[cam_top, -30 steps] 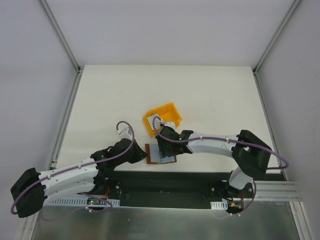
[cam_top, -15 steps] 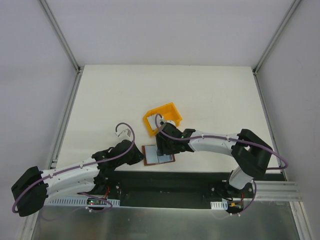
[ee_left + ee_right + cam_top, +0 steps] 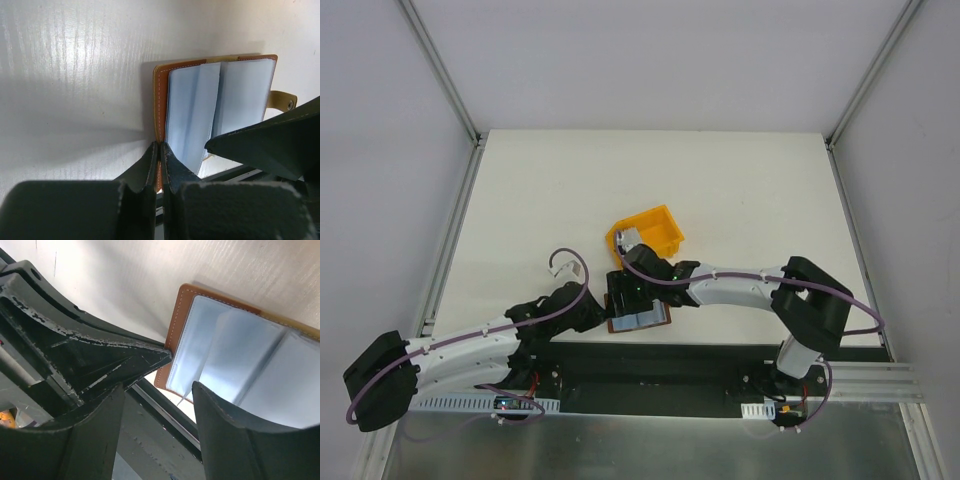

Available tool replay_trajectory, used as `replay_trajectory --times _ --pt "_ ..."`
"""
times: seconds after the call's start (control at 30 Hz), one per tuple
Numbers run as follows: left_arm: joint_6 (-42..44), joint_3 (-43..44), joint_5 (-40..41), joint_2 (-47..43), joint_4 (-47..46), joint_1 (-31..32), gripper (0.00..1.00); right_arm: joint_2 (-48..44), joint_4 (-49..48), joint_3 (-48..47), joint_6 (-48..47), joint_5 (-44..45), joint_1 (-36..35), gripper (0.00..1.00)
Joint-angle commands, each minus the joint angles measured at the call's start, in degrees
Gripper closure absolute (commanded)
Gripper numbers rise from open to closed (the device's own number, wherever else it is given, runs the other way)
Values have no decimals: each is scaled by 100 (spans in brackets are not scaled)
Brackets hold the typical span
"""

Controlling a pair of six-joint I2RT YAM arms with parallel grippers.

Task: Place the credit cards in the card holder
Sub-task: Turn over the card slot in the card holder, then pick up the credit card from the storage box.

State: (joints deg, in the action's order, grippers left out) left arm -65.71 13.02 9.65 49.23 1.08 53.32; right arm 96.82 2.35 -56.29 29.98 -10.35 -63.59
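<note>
The card holder lies open near the table's front edge, brown leather with pale blue-grey sleeves fanned up. My left gripper is shut on its brown left edge. My right gripper hovers open over the holder's near left corner, with nothing between its fingers. One loose sleeve tip hangs just beyond them. In the top view the right gripper sits right beside the left gripper. No credit cards show in any view.
A yellow bin stands just behind the holder, its left side covered by my right wrist. The black rail along the table's front edge runs just in front of the right gripper. Both arms crowd the front centre.
My right gripper has swung left and toward the front edge, from over the holder's right part to over the holder's left part. The left gripper has kept its hold and barely moved.
</note>
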Motion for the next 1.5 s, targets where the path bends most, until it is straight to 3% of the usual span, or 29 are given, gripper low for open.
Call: replay_trajectory --times 0.0,0.47,0.73,1.07,1.47 --pt "-196 -176 142 -160 -73 47 100 -399 -182 -66 -141 -90 5 40" --pt "-135 -133 125 -142 -64 47 100 -1261 99 329 -449 437 295 38" --pt "-12 -19 204 -72 -73 47 100 -1367 880 -434 -1116 647 953 38" --pt "120 157 195 192 -73 -146 100 -252 1636 -1769 -1916 350 1911 34" --pt "454 333 11 394 -64 -410 100 1365 1910 -3089 -2268 -318 2351 31"
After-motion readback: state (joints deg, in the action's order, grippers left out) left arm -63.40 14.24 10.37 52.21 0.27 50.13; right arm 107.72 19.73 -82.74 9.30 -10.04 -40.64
